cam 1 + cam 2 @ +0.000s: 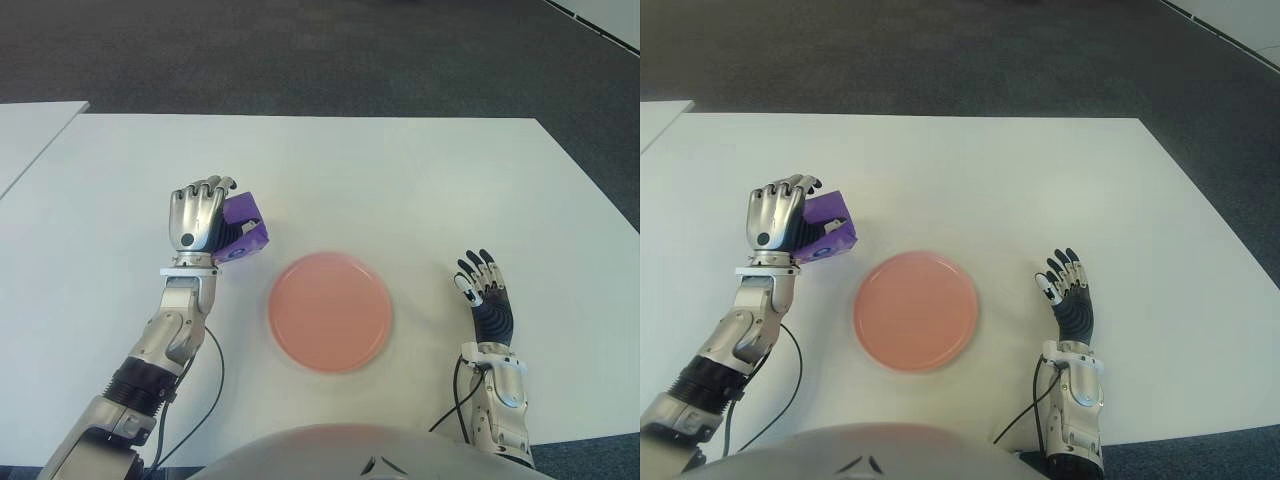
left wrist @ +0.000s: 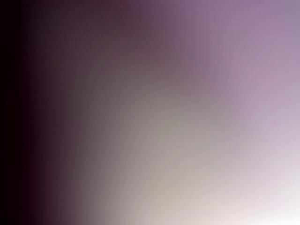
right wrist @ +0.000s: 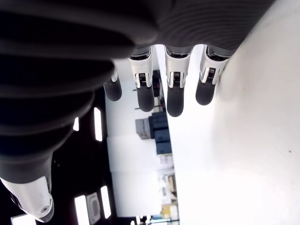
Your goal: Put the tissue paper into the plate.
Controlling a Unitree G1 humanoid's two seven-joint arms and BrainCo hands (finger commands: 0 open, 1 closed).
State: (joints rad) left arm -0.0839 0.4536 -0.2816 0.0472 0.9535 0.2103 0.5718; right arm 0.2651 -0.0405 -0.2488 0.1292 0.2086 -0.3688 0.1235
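A purple tissue pack (image 1: 243, 228) is held in my left hand (image 1: 200, 215), whose fingers curl over its top, left of the pink plate (image 1: 330, 311) on the white table (image 1: 400, 190). The pack (image 1: 828, 230) sits at the plate's upper left, apart from its rim. The left wrist view shows only a purple-grey blur filling the lens. My right hand (image 1: 485, 290) shows to the right of the plate with fingers (image 3: 176, 91) straight and spread, holding nothing.
A second white table (image 1: 30, 130) edge shows at the far left. Dark carpet (image 1: 300, 50) lies beyond the table. Black cables (image 1: 205, 390) trail from both forearms near the table's front edge.
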